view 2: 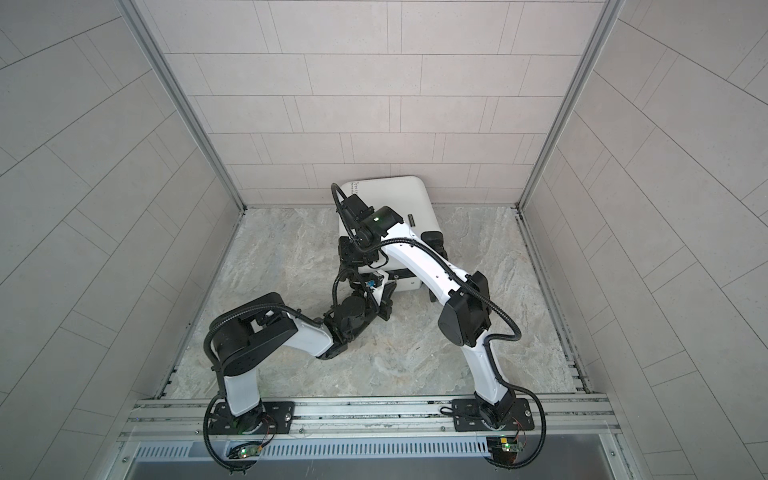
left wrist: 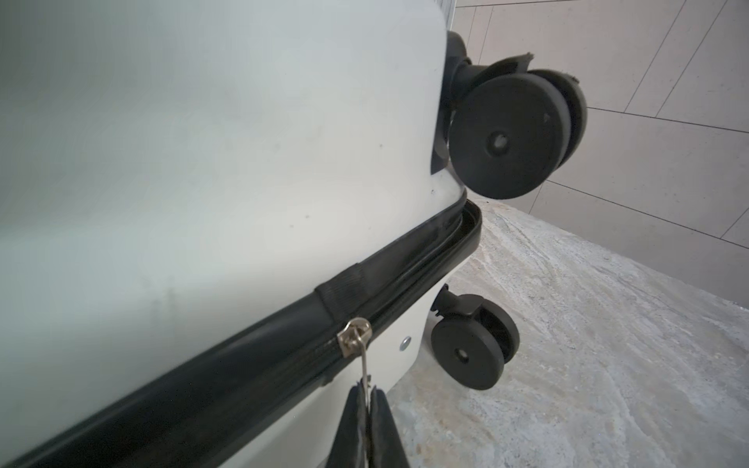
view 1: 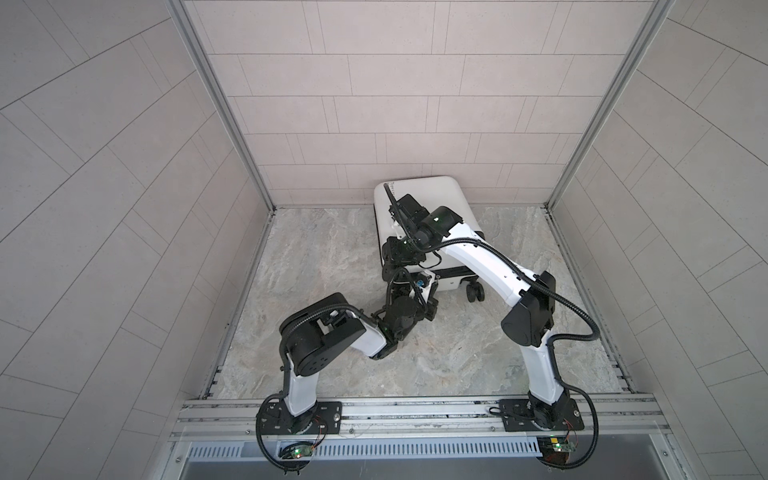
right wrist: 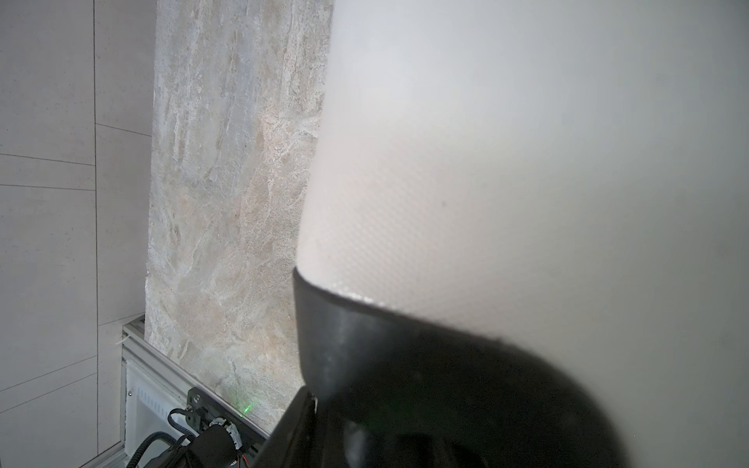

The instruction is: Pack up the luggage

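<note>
Luggage [view 1: 432, 195] lies closed, contents unseen; left claw [left wrist: 368, 391] pinches its zipper pull [left wrist: 364, 364]; right claw [view 1: 399, 203] grip unclear.

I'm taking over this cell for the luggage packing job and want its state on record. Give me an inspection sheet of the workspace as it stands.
Surface: marble-patterned tabletop, bare around the luggage.
Job's things: white luggage lies flat near the back wall with its shells together; the zipper pull is close to the wheels.
Clutter: nothing seen.
Grippers: left gripper shut on the zipper pull; right gripper against the luggage's top shell, jaws unreadable.
Cables: black conduits run along both arms; none seen snagged.
Surroundings: tiled walls on three sides, aluminium rail at the front.
</note>
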